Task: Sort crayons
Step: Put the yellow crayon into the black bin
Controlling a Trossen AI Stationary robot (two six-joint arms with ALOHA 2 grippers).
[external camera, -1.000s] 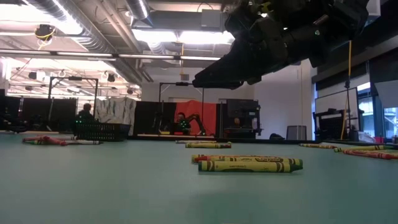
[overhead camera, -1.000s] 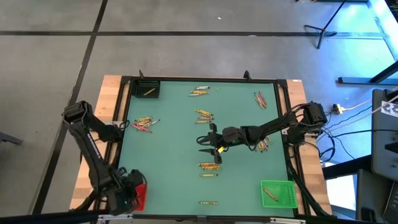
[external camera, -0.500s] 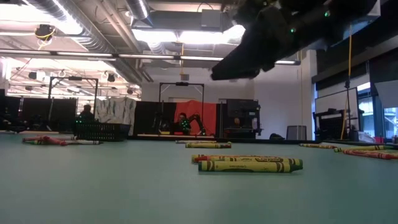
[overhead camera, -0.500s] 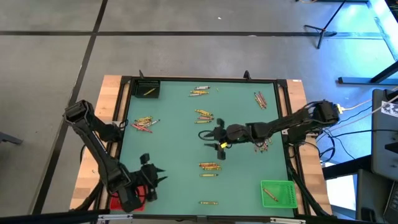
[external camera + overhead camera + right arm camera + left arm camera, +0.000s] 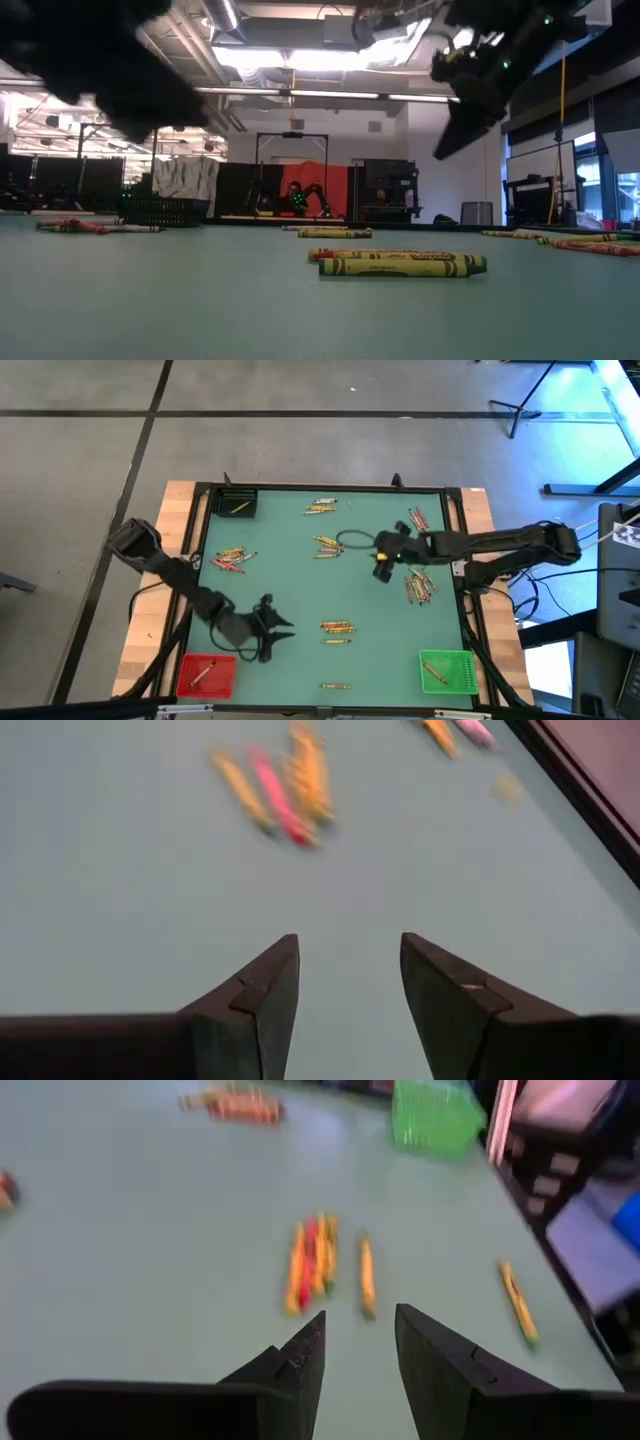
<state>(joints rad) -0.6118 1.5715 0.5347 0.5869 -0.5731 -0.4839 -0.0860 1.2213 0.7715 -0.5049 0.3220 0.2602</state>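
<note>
i read the left claw (image 5: 268,628) as spread and empty, hanging over the near-left part of the worktop (image 5: 290,600). the left wrist view shows bare surface between its two fingers (image 5: 300,1365).

the crayons nearest it are a short row of four (image 5: 337,626) with a single one (image 5: 336,641) just beside them, near the middle of the worktop toward the near edge. they lie straight ahead of the left claw, toward the right edge. each crayon's long axis runs left edge to right edge, so in the left wrist view they point away from the fingers. in my judgement the left arm is the nearer arm for this group, and the claw is already turned so the fingers close across the crayon rather than along it.

the right claw (image 5: 382,560) is also spread and empty, above the worktop right of centre toward the far edge. a bundle (image 5: 419,588) lies just beside it toward the right edge. another small bundle (image 5: 327,545) lies to its left.

other clusters lie near the left edge (image 5: 232,558), near the far edge (image 5: 321,507), near the far-right corner (image 5: 417,519), and one crayon lies close to the near edge (image 5: 335,686).

containers:
- red bin (image 5: 206,675), near-left corner: one crayon inside.
- green bin (image 5: 447,670), near-right corner: one crayon inside.
- black bin (image 5: 238,502), far-left corner: one yellow crayon inside.

most of the sorting is not yet done.
</note>
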